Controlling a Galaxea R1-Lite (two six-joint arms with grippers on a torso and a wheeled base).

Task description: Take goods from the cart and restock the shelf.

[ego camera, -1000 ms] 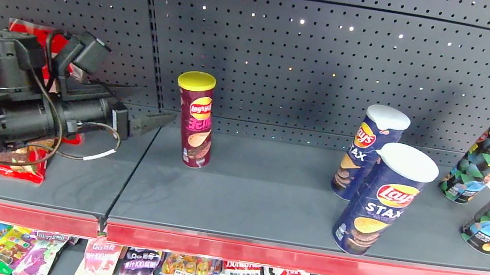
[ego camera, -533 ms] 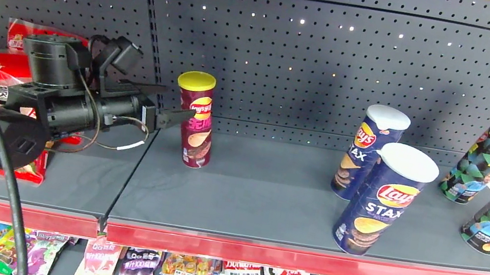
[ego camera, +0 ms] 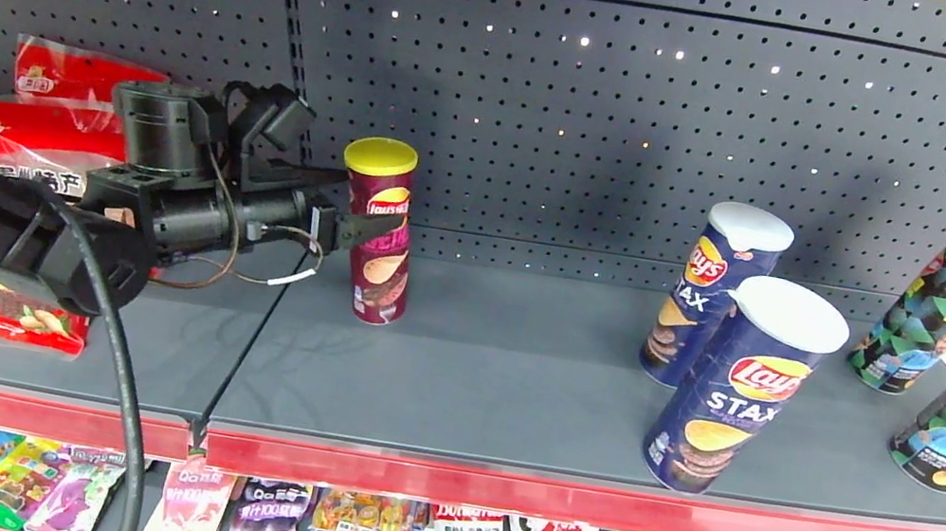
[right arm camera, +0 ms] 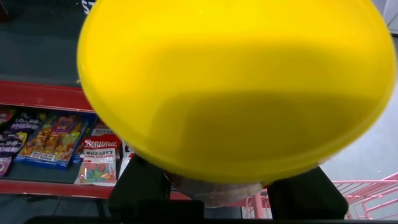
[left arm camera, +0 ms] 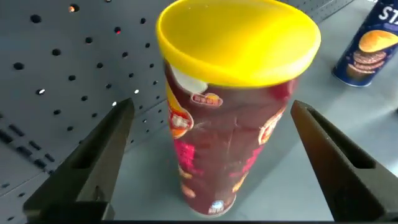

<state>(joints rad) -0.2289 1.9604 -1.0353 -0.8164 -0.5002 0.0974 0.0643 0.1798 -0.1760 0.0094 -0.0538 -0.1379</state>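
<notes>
Head view: left end effector (ego camera: pixel 372 201), wide open, straddles upright maroon cardboard crisp can with yellow lid (ego camera: pixel 382 241) on grey metal shelf (ego camera: pixel 510 387); uneven closing may topple it. Right end effector (right arm camera: pixel 224 194) grips a second yellow-lidded can (right arm camera: pixel 230 87).

Left gripper (ego camera: pixel 374 199) straddles the maroon can (ego camera: pixel 379 240), I see slack on both sides | pegboard (ego camera: pixel 610 135) close behind it | snack bags (ego camera: pixel 44 127) crowd the left end | wide bare shelf (ego camera: pixel 510 387) runs right to the rear blue can (ego camera: pixel 714 287) and front blue can (ego camera: pixel 741 387) | right gripper (right arm camera: pixel 224 190) is full with a yellow-lidded can (right arm camera: pixel 236 87)
</notes>
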